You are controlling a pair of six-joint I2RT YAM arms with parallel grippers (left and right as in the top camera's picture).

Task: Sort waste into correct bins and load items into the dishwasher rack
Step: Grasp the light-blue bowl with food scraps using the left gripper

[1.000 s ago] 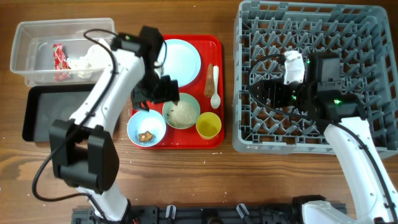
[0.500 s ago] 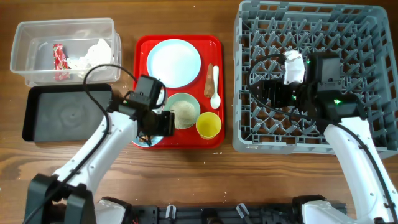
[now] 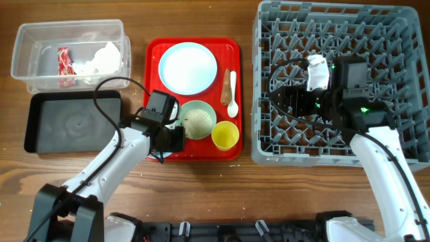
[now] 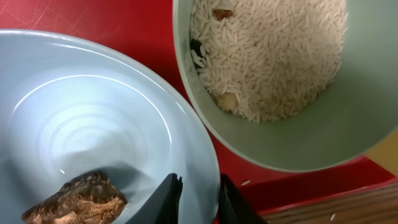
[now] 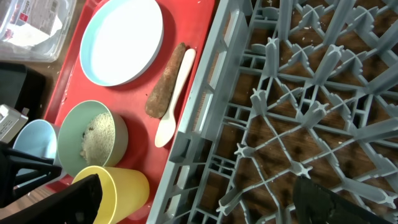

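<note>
At the near left corner of the red tray [image 3: 153,67], the left claw [image 4: 199,182] is closing on the rim of a pale blue bowl [image 4: 81,124], one finger inside and one outside. A brown food lump [image 4: 78,199] lies at the bottom of that bowl. Just beside it on the tray, toward the middle, stands a second bowl [image 4: 298,149] holding white rice [image 4: 273,56]. The yellow cup [image 3: 225,135] stands upright at the tray's near right corner.

Farther back along the tray's right side lies the white spoon [image 3: 232,94], with the carrot-like stick [image 3: 226,82] touching it on the left. The pale blue plate [image 3: 187,67] fills the tray's far half.

On the desk [image 3: 201,188] left of the tray sit the black bin [image 3: 67,124] and, behind it, the clear tub [image 3: 37,67], which holds the red wrapper [image 3: 64,64] and the crumpled napkin [image 3: 101,59].

Right of the tray stands the grey dishwasher rack [image 3: 403,40]. The right claw [image 5: 202,199] hangs above its pegs with its jaws spread wide, gripping nothing.
</note>
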